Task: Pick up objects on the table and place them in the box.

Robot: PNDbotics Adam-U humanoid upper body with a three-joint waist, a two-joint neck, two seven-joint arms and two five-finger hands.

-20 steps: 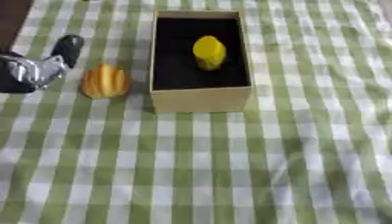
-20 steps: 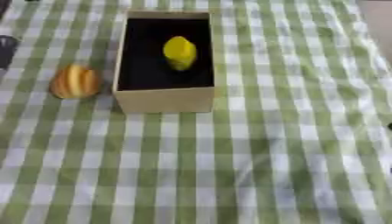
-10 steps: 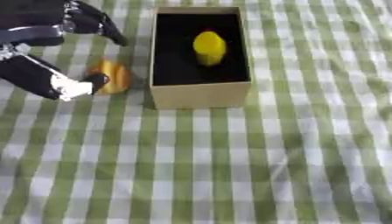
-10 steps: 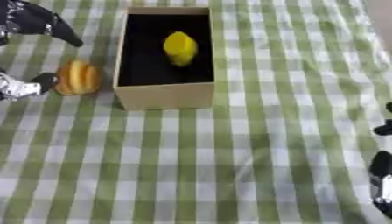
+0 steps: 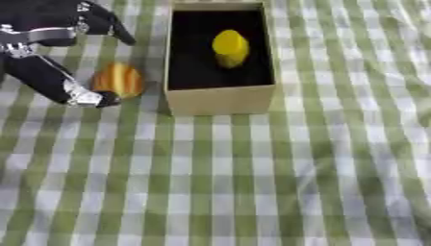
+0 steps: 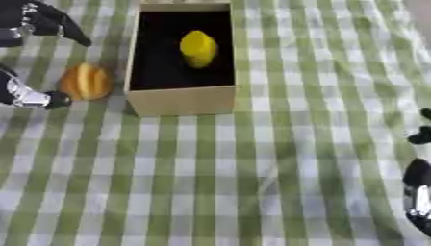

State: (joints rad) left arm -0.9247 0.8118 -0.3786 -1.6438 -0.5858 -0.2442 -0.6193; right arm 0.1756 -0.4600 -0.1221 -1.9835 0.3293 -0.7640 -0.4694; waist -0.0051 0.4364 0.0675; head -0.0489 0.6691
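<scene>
An orange ribbed bun-like object [image 5: 118,80] lies on the checked cloth just left of the cardboard box [image 5: 221,101]. A yellow lemon-shaped object [image 5: 230,47] rests inside the box's black interior. My left hand [image 5: 52,33] hovers at the upper left, spread open around the orange object, thumb tip beside its near-left edge and fingers reaching past its far side, not closed on it. My right hand [image 6: 417,192] shows only in the right eye view at the lower right edge; its fingers are unclear.
The green-and-white checked cloth [image 5: 252,182] covers the whole table, with slight folds on the right side. The box stands upright at the top centre.
My left hand has reached in from the left and lowered so that it straddles the orange object. The right hand has come up into the lower right corner. The view has shifted slightly.
</scene>
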